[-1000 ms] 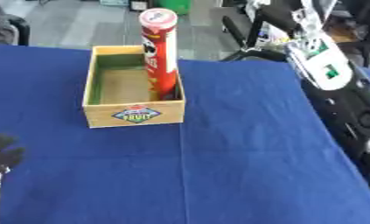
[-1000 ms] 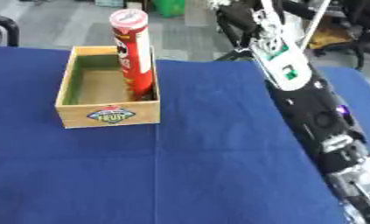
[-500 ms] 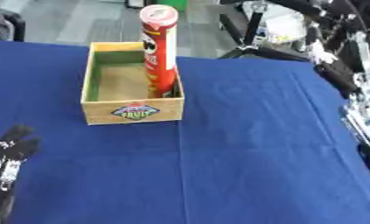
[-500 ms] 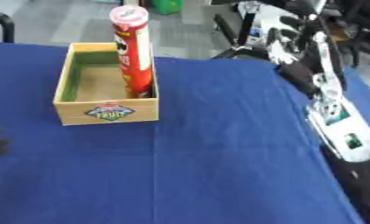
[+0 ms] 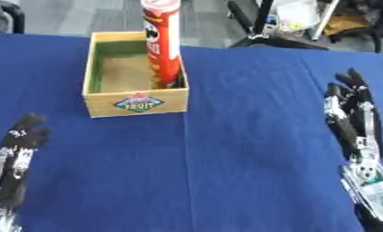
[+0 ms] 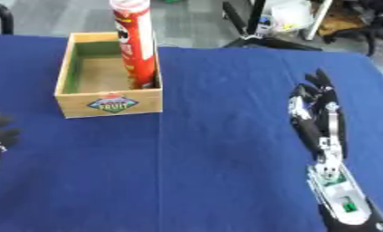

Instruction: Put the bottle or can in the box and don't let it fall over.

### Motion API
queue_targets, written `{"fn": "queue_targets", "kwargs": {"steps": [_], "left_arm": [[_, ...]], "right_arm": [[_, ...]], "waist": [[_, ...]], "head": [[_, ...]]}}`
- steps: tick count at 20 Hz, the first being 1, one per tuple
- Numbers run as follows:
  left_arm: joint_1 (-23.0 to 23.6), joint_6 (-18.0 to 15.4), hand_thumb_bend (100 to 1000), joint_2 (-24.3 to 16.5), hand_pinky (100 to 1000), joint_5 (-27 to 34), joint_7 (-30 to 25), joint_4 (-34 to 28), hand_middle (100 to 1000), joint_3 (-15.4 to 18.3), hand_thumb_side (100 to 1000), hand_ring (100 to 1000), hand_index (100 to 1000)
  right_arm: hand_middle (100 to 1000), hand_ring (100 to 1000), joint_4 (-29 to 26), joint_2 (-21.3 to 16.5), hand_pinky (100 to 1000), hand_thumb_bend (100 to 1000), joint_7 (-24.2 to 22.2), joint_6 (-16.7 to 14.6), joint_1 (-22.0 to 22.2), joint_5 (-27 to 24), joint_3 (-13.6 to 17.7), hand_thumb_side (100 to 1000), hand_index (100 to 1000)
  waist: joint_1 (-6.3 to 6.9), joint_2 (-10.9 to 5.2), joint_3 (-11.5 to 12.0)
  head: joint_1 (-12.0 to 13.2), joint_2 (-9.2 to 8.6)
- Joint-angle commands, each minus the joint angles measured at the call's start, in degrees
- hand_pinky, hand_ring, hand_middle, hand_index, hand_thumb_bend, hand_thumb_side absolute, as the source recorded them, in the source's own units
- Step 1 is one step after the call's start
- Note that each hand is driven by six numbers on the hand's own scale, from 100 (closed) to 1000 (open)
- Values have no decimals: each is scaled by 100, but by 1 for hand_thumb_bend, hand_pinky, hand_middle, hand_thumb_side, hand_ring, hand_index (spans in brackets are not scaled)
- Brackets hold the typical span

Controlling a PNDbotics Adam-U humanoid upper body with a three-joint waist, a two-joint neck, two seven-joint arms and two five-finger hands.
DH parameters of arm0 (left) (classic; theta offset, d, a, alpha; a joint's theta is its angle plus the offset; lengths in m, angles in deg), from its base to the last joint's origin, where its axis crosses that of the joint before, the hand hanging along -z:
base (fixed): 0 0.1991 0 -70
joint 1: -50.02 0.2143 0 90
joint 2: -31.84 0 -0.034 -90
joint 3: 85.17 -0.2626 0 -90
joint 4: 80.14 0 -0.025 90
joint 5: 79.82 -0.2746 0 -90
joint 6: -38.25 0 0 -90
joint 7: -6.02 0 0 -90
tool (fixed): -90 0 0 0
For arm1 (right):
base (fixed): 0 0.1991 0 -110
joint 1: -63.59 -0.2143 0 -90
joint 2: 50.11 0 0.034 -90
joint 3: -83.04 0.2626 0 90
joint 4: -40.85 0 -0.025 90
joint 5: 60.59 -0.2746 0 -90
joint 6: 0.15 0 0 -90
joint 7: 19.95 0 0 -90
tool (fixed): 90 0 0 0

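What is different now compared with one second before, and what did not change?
The right hand has come down from high at the far right and now lies open over the blue table, near its right edge. The left hand has come further into view at the lower left, open. The red can stayed upright in the wooden box, untouched.

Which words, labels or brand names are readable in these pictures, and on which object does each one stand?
"FRUIT": on the diamond-shaped label on the front wall of the wooden box.
Red can standing upright in the box: it carries a printed face-like logo, but its lettering is too blurred to read.
Green-and-white patch on the right hand's forearm: no legible text.
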Motion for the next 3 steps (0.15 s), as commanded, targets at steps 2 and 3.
{"fn": "queue_targets", "kwargs": {"steps": [2,3], "left_arm": [[2,0,445,-81,864,-10,-39,-67,840,-40,754,824,943],[6,1,445,-72,864,-11,-43,-63,840,-41,755,824,943]], "right_arm": [[839,827,101,122,825,100,69,-201,-10,-28,-77,528,958],[836,825,129,156,825,100,70,-237,-8,-35,-84,528,957]], "waist": [[54,-150,-25],[66,-155,-31]], "head": [[62,106],[71,126]]}}
